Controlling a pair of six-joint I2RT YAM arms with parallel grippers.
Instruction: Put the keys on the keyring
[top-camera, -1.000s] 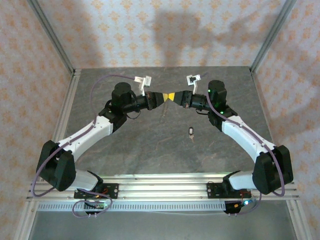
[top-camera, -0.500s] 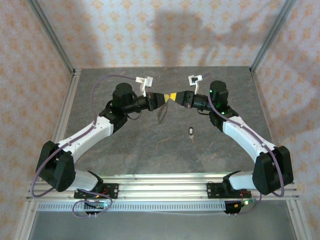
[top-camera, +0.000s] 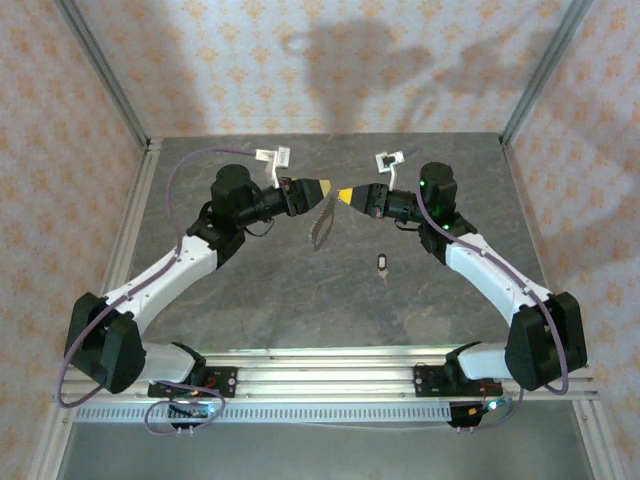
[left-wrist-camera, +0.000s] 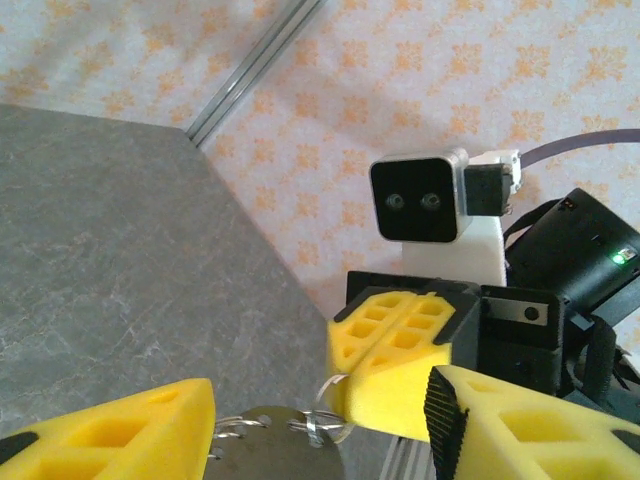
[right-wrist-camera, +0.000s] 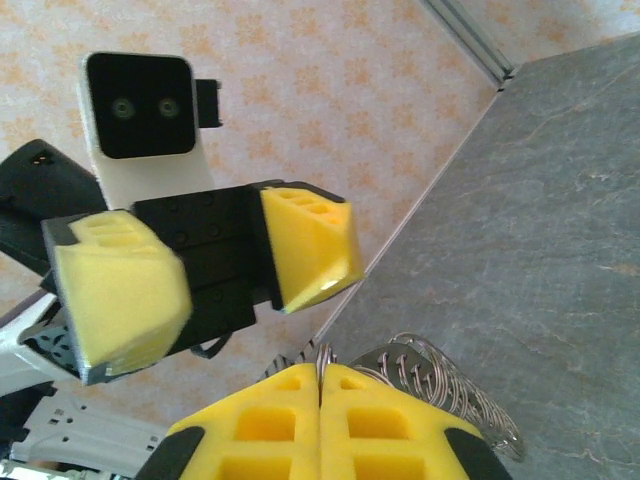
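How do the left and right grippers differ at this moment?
The left gripper stands open; the right gripper is shut. The right gripper pinches the keyring, which hangs below it; the left gripper holds nothing. Both are yellow-tipped and face each other above the table.

Top external camera: mounted high behind the arm bases (top-camera: 190, 382), angled down over the whole bench (top-camera: 300, 300), distant. Left and right wrist cameras: close range, each sighting forward at the keyring (top-camera: 321, 224) from opposite sides. All three views share the keyring and the bench below it.
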